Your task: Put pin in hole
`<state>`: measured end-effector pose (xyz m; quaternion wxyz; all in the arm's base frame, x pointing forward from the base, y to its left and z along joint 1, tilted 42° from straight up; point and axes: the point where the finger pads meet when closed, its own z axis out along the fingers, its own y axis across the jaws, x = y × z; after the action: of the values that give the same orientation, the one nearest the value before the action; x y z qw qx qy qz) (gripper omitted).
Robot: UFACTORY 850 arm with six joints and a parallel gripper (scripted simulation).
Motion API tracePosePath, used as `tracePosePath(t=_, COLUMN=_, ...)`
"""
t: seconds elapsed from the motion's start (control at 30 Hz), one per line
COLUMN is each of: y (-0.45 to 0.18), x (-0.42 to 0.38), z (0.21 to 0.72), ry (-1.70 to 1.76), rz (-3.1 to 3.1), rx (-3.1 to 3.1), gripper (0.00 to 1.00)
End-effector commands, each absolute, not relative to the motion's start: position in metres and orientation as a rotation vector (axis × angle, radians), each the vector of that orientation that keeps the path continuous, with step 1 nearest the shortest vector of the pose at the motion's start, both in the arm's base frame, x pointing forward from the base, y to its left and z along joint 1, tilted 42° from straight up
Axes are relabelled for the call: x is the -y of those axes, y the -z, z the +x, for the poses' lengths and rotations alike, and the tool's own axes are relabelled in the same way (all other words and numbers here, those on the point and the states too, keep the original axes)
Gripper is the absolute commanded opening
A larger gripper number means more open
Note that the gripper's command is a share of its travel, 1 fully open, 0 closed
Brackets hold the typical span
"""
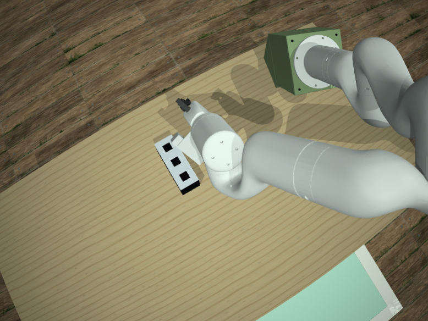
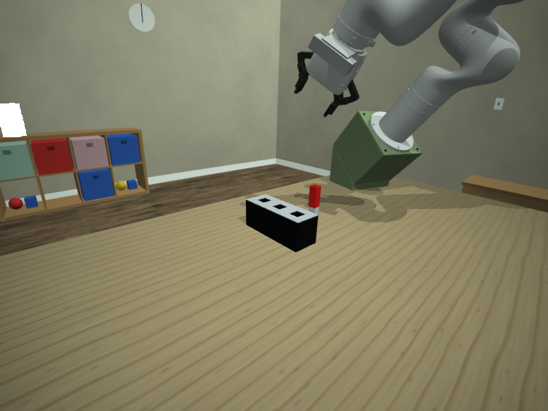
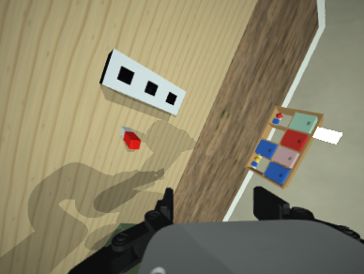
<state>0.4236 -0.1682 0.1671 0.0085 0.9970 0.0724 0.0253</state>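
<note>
While the pin [image 2: 314, 197] is standing red end up on the desk [image 2: 274, 318] beside the block [image 2: 281, 222], the end effector [image 2: 326, 91] is being held open and empty above.

Top looks down, exterior low across the table, wrist perhaps high; all share the block [image 1: 176, 162].
</note>
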Motion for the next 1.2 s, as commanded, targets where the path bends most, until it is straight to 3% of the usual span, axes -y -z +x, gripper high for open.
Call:
tracePosePath(t=0.0, y=-0.1669, x=0.1687, z=0.4252, ry=-0.310, rz=3.144, rx=-0.586, gripper=1.00)
tracePosePath(t=0.33, y=-0.1669, x=0.1687, z=0.4252, ry=-0.374, rz=3.142, rx=-0.685, gripper=1.00)
tracePosePath(t=0.37, y=-0.1675, x=0.1699, z=0.4262, ry=-0.486, rz=3.020, rx=-1.001, gripper=1.00)
tracePosePath(t=0.6, y=-0.1675, x=0.1699, z=0.4262, ry=-0.623, rz=2.945, rx=-1.244, gripper=1.00)
tracePosePath(t=0.9, y=-0.1675, x=0.1699, z=0.4262, ry=-0.647, rz=2.938, rx=-1.266, gripper=1.00)
tracePosePath(t=0.93, y=-0.1690, x=0.1704, z=0.4288, ry=-0.760, rz=2.812, rx=-1.582, gripper=1.00)
tracePosePath(t=1.17, y=-0.1690, x=0.1704, z=0.4288, ry=-0.931, rz=2.678, rx=-1.808, gripper=1.00)
